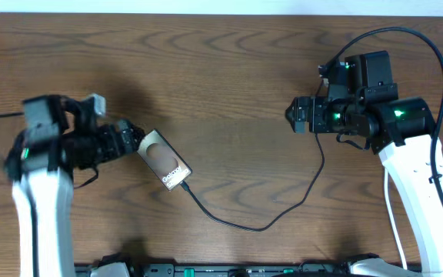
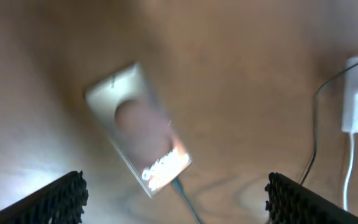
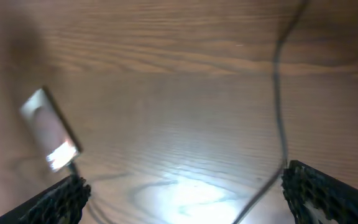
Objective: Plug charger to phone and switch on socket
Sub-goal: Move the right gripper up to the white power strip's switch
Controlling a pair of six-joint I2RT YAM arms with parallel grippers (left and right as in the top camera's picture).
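Both my left jaws and right jaws hang open, empty. The flat silvery-brown phone (image 1: 164,160) lies on the wooden tabletop (image 1: 229,69) by the left, thin black charger cable (image 1: 264,228) at its end. It looks light and slick; I'd pinch its long edges.

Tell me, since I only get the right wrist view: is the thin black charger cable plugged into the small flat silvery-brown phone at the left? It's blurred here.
Observer: In the left wrist view the charger cable meets the phone's lower short edge; it looks plugged in.
Operator: What does its other end reach?
Observer: A narrow white power strip at that view's right edge.
Operator: Is anything gripping the phone?
Observer: No; overhead, the left gripper stands open by its far end, holding nothing.
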